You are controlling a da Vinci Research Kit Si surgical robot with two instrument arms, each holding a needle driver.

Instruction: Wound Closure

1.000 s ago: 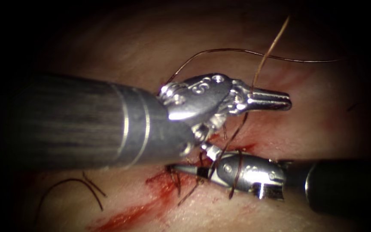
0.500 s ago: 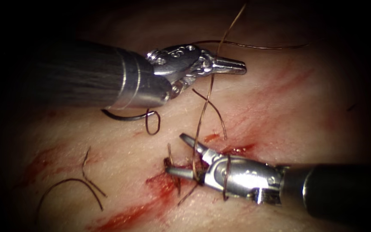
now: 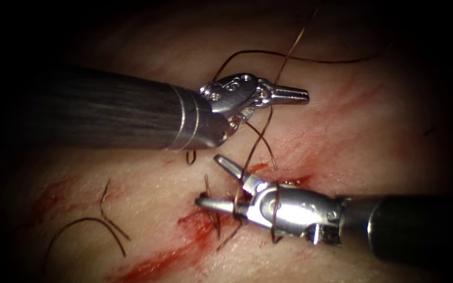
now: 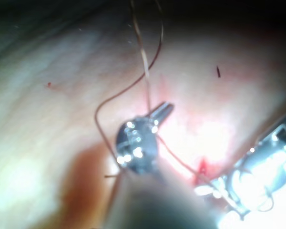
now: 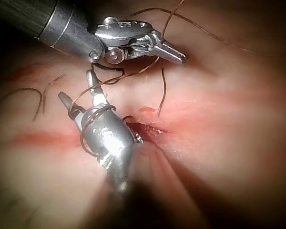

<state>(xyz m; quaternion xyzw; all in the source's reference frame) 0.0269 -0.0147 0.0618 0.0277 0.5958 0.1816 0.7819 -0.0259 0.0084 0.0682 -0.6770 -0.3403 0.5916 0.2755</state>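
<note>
Left tool (image 3: 289, 94) sits above the cut (image 3: 284, 181), jaws closed on the thread (image 3: 260, 137). Right tool (image 3: 216, 183) sits at the cut, jaws spread wide and empty, thread looped round its body. Can't make out the needle.

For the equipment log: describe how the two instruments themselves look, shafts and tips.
Both are long thin shafts, dark and faintly streaked lengthwise. The left tool has a silver collar, a rounded metal wrist plate with small round rivets and narrow tapered jaws. The right tool has a bulkier shiny metal wrist and slim pointed jaws.
</note>
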